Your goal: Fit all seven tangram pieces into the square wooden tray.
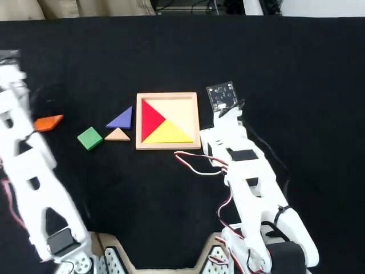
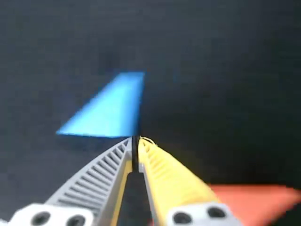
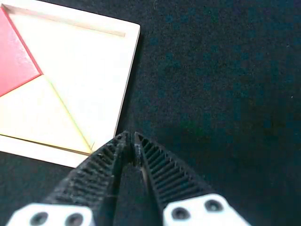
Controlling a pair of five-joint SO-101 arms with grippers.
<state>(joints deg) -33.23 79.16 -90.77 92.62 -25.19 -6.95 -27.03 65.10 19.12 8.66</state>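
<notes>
The square wooden tray [image 1: 195, 121] sits mid-table with a red triangle [image 1: 150, 118] and a yellow triangle [image 1: 168, 134] in it. Left of it lie a purple triangle [image 1: 121, 118], a small tan triangle [image 1: 117, 135], a green square [image 1: 89, 138] and an orange parallelogram [image 1: 48, 122]. My left gripper [image 2: 136, 140] is shut, its tips holding a light blue triangle [image 2: 108, 110], with the orange parallelogram [image 2: 256, 200] beside it. My right gripper [image 3: 131, 139] is shut and empty over the cloth, just outside the tray [image 3: 127, 70] near its yellow triangle [image 3: 37, 117].
Black cloth covers the table. The left arm [image 1: 28, 171] stands along the left edge. The right arm [image 1: 251, 177] stretches from the front right toward the tray, a red and white cable [image 1: 194, 162] hanging by it.
</notes>
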